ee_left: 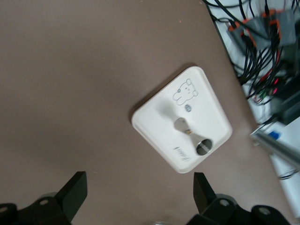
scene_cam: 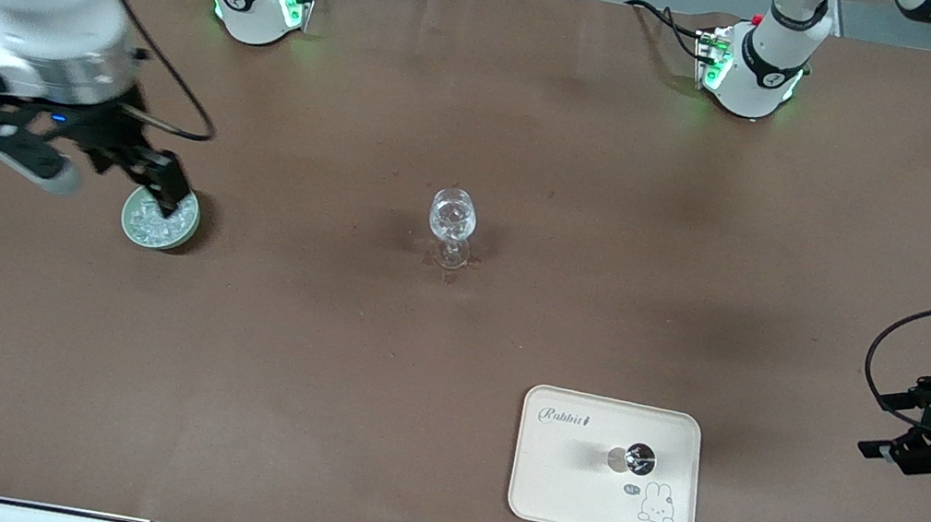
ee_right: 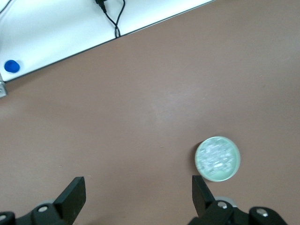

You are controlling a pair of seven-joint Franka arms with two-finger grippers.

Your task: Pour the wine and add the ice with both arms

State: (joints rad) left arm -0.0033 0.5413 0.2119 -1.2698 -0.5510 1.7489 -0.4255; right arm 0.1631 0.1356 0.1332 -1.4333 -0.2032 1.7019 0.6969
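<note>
Nearest the front camera sits the tray [scene_cam: 560, 491] with the jigger [scene_cam: 638, 459] standing on it, probably parked after pouring; the glass [scene_cam: 453, 218] stands mid-surface, ice glinting inside. Right pincer [scene_cam: 115, 173] hangs wide open and empty over the bowl [scene_cam: 190, 231] of ice [scene_cam: 154, 221]. Left wrist view: left pincer [ee_left: 138, 192], open and empty, waits well above the tray [ee_left: 150, 122]. Right wrist view: the bowl [ee_right: 218, 158] lies below, nothing blocking.

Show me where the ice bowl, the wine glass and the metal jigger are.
Ice bowl [scene_cam: 159, 219]: front view, on the ice piled inside it.
Wine glass [scene_cam: 453, 214]: front view, on its clear bowl.
Metal jigger [scene_cam: 639, 459]: front view, on its shiny top, standing on the white tray.
</note>
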